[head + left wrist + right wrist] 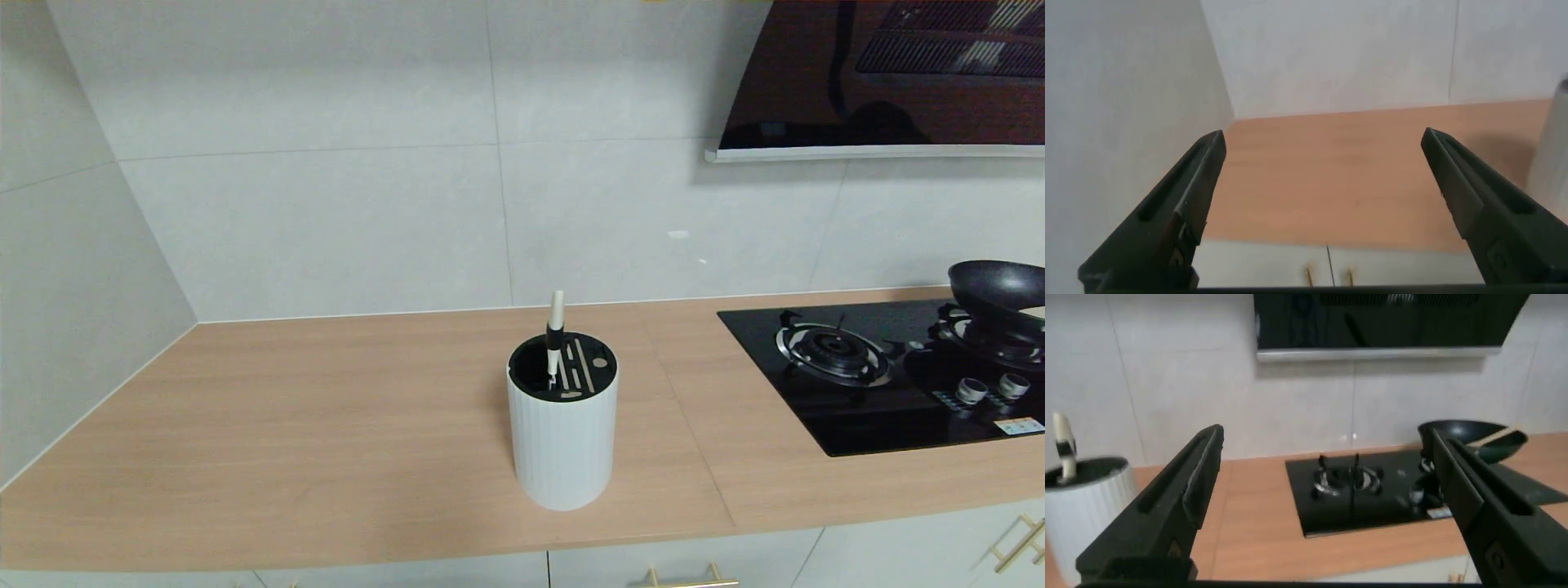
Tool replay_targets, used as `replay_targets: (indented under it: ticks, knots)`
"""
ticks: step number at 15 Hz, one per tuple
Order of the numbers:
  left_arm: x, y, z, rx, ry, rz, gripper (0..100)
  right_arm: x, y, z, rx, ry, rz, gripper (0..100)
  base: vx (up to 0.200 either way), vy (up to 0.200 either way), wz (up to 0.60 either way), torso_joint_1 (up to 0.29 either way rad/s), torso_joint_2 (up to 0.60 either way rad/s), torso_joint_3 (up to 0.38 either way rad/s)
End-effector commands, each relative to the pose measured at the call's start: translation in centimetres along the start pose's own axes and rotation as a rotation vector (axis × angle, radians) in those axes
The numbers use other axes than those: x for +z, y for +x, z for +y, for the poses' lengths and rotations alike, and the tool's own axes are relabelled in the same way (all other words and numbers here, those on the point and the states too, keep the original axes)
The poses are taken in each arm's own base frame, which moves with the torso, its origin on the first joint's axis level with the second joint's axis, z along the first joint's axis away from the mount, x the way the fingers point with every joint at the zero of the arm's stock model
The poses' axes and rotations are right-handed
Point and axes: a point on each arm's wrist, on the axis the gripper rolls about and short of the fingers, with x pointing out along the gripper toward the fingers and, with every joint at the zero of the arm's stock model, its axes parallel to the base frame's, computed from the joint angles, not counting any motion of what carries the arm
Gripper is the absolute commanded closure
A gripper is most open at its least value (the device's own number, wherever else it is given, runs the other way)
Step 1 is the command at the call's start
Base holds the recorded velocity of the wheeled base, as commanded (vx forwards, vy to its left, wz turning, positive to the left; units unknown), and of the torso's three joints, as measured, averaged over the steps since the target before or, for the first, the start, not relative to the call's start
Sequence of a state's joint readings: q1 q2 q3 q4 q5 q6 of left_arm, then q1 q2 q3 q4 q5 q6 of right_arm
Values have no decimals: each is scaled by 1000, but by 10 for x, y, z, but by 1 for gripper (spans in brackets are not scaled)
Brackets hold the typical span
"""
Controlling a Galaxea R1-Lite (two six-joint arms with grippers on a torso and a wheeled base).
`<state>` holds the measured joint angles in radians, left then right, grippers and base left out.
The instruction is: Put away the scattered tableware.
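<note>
Wide countertop (286, 425) stretches left of the utensil holder (562, 445); stove (882, 384) and pan (1000, 290) stand at right.

Left gripper (1323, 139) in the foreground, its dark fingers (1184, 204) spread wide apart. Mid-frame, a wooden countertop (1355, 188) meets a white tiled wall (1331, 49); white cabinet doors (1266, 265) sit under it; a white holder (1552, 139) is cut off at the frame's edge

Black pan (998, 287) on gas hob (865, 412); range hood (882, 82) above.
</note>
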<state>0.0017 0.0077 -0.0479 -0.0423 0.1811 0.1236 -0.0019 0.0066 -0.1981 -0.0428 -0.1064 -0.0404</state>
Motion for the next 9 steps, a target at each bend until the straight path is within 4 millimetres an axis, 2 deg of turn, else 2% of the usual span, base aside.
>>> replay_targets:
  ticks: [1, 4, 9]
  knots:
    - [-14, 2, -4, -81, -66, 38, 0, -56, 7, 4, 42, -10, 188, 0, 0, 0, 0, 0, 0, 0]
    - [-15, 2, -7, -200, -123, 59, 0, -60, 6, 5, 69, 5, 236, 0, 0, 0, 0, 0, 0, 0]
    - [-15, 2, -7, -202, -125, 57, 0, -60, 6, 5, 88, 11, 236, 0, 0, 0, 0, 0, 0, 0]
